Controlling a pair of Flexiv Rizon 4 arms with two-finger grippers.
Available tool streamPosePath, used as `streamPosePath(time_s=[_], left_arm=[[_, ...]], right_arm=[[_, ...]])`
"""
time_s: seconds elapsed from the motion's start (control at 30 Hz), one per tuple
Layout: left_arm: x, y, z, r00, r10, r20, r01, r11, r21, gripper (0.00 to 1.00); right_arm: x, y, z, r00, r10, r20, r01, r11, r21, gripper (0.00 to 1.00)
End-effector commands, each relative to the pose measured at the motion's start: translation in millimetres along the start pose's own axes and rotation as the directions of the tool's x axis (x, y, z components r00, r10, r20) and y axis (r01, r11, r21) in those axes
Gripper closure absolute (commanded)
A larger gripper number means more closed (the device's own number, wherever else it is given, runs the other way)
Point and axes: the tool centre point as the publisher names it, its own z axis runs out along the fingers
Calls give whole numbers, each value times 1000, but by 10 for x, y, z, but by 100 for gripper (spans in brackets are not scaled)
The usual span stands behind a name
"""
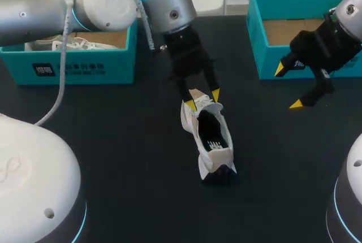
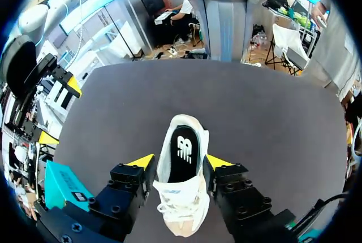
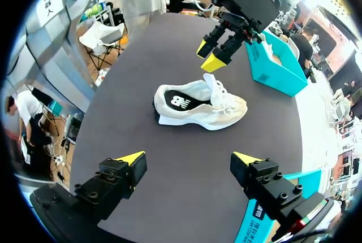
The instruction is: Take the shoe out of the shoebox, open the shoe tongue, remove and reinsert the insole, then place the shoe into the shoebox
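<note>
A white and cream shoe (image 1: 209, 135) lies upright in the middle of the dark table, its heel toward the front edge, with a black insole (image 2: 184, 152) showing inside. My left gripper (image 1: 202, 100) hangs over the laced part, one yellow tip on each side of the tongue. In the right wrist view the shoe (image 3: 198, 104) lies just under the left gripper (image 3: 208, 53), whose tips stand slightly above the laces. I see no contact. My right gripper (image 1: 287, 86) is open, off to the right near a teal shoebox (image 1: 266, 28), with nothing between its fingers.
A second teal shoebox (image 1: 73, 65) at the back left holds another white shoe (image 1: 73, 42). The two round arm bases sit at the front corners of the table.
</note>
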Motion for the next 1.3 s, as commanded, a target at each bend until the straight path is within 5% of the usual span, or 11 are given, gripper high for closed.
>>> streamPosePath(time_s=[0.03, 0.57, 1.1, 1.3], left_arm=[[-11, 41, -26, 1000, 1, -16, -1, 1000, 8, 100], [-11, 41, -26, 1000, 1, -16, -1, 1000, 8, 100], [26, 74, 784, 989, 66, -133, -81, 991, -108, 100], [-38, 167, 1063, 987, 69, -143, -99, 973, -211, 100]], right_arm=[[7, 4, 8, 1000, 0, 2, 0, 1000, 2, 0], [7, 4, 8, 1000, 0, 2, 0, 1000, 2, 0], [7, 4, 8, 1000, 0, 2, 0, 1000, 2, 0], [7, 4, 8, 1000, 0, 2, 0, 1000, 2, 0]])
